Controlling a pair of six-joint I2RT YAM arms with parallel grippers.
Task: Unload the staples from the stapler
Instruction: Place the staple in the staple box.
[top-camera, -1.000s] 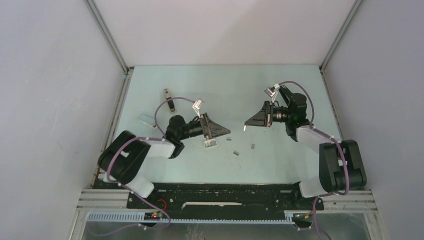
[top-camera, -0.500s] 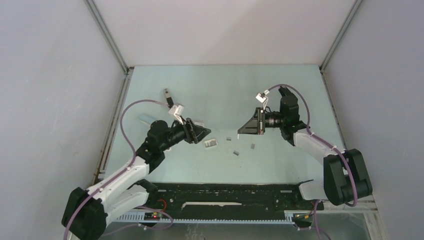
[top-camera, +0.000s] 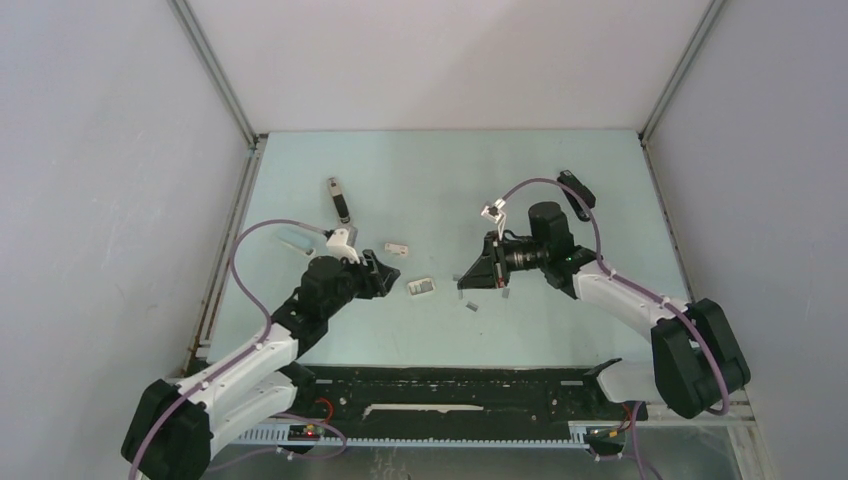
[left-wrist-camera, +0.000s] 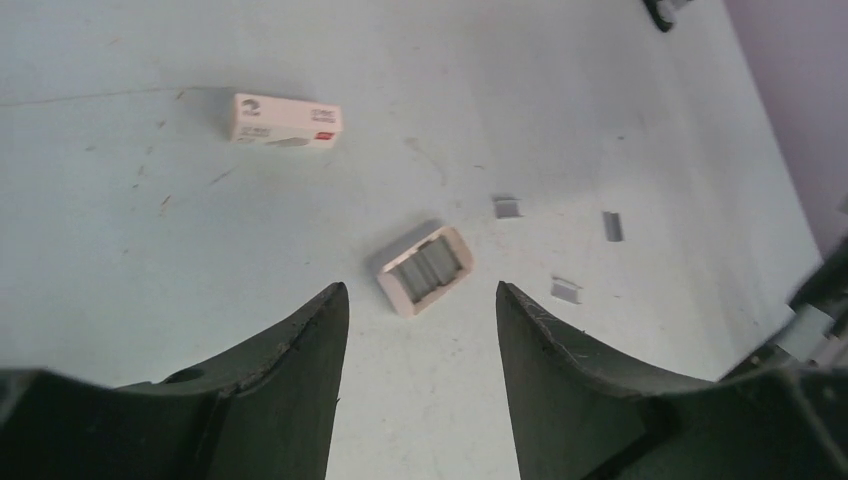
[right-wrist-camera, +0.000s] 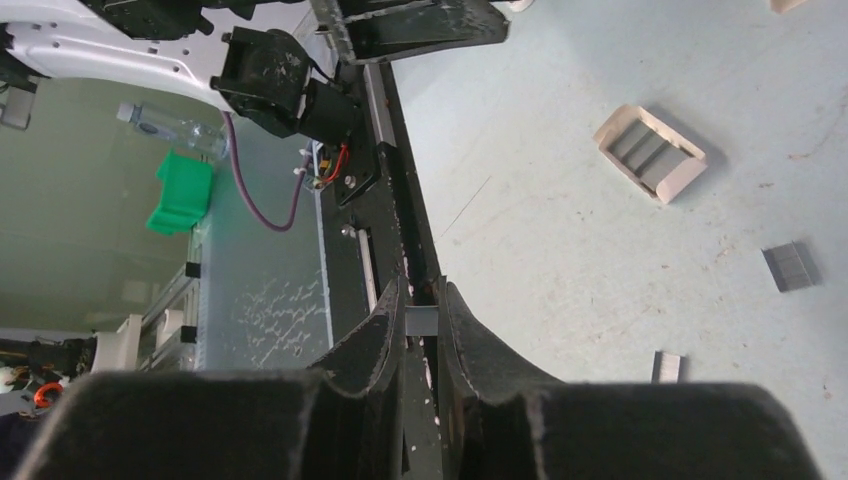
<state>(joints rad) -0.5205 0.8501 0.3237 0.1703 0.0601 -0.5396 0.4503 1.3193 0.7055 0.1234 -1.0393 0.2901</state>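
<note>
The stapler (top-camera: 340, 201), black and oblong, lies at the far right of the table, apart from both grippers. My right gripper (right-wrist-camera: 422, 303) (top-camera: 464, 282) is shut on a short grey strip of staples (right-wrist-camera: 422, 320) and hangs just over the middle of the table. Loose staple strips (right-wrist-camera: 790, 267) (left-wrist-camera: 566, 290) (top-camera: 471, 305) lie below and beside it. My left gripper (left-wrist-camera: 420, 288) (top-camera: 388, 272) stands open with nothing between its fingers. It points at a small pale tray (left-wrist-camera: 425, 270) (top-camera: 421, 287) that holds more strips.
A small white staple box (left-wrist-camera: 286, 120) (top-camera: 397, 245) lies behind the tray. A black tool with a silver end rests at the left, and a pale flat item (top-camera: 293, 238) near the left wall. The black base rail (top-camera: 450, 385) runs along the near edge.
My right gripper has moved left and nearer with the strip, down toward the loose strips. My left gripper has drawn back to the left, uncovering the white box.
</note>
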